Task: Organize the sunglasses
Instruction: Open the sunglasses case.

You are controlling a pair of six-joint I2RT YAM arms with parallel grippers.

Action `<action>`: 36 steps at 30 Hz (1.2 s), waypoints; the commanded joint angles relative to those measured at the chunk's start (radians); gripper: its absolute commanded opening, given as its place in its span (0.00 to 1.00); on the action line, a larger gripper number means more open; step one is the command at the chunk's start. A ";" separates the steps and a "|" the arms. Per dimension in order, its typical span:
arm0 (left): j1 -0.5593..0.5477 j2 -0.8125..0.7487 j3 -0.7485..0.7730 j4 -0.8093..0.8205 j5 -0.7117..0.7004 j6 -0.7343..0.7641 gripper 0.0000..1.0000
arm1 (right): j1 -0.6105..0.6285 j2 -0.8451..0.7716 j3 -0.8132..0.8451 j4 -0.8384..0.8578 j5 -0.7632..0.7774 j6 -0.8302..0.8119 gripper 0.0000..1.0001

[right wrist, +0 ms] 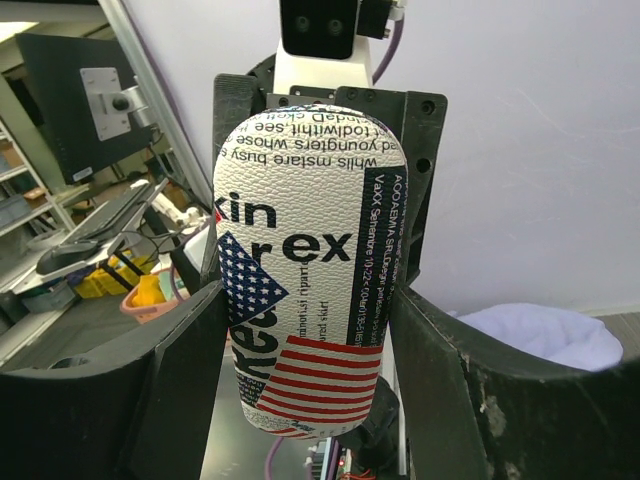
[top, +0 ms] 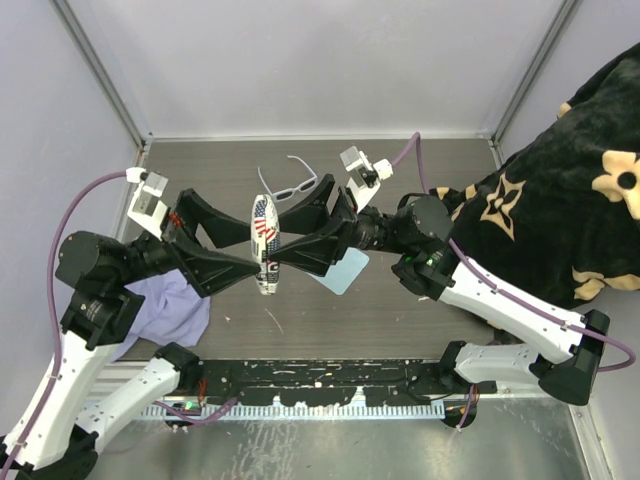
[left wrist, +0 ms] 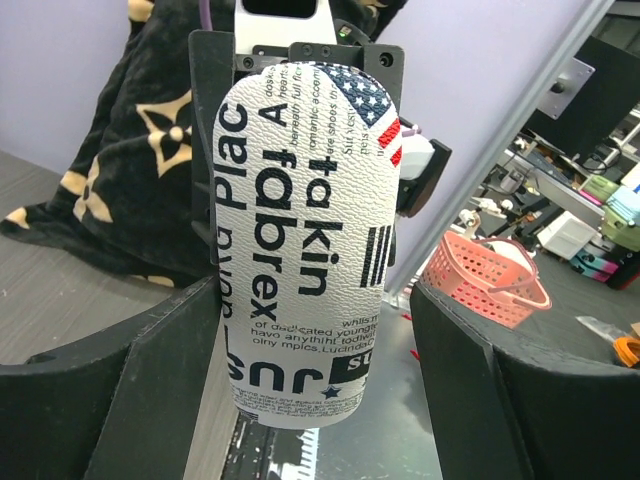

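The white-framed sunglasses [top: 290, 183] with dark lenses lie open on the table at the back, beyond both grippers. The flag-patterned soft case [top: 264, 245] hangs in the air between the two grippers, which face each other. My right gripper [top: 292, 235] is shut on the case [right wrist: 305, 270], with both fingers against its edges. My left gripper [top: 243, 245] is open around the case's other face [left wrist: 300, 240]; its left finger touches the edge and a gap shows beside its right finger. The sunglasses do not show in either wrist view.
A light blue square cloth [top: 345, 270] lies under the right gripper. A lavender cloth [top: 170, 305] lies front left. A black patterned blanket [top: 570, 200] fills the right side. A pink basket [left wrist: 485, 275] stands off the table.
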 commanded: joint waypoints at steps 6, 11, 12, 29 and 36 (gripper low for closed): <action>0.002 0.003 0.000 0.092 0.040 -0.043 0.84 | 0.004 0.003 0.052 0.123 -0.018 0.029 0.00; 0.002 0.011 -0.011 0.086 0.033 -0.039 0.85 | 0.004 0.010 0.061 0.125 -0.006 0.029 0.00; 0.002 0.014 -0.012 0.084 0.032 -0.037 0.84 | 0.004 0.011 0.063 0.126 -0.005 0.028 0.00; 0.002 0.010 -0.013 0.058 0.028 -0.007 0.49 | 0.004 0.005 0.052 0.093 0.029 0.011 0.00; 0.002 0.012 0.050 -0.132 -0.043 0.129 0.11 | 0.004 -0.028 0.076 -0.117 0.185 -0.089 0.00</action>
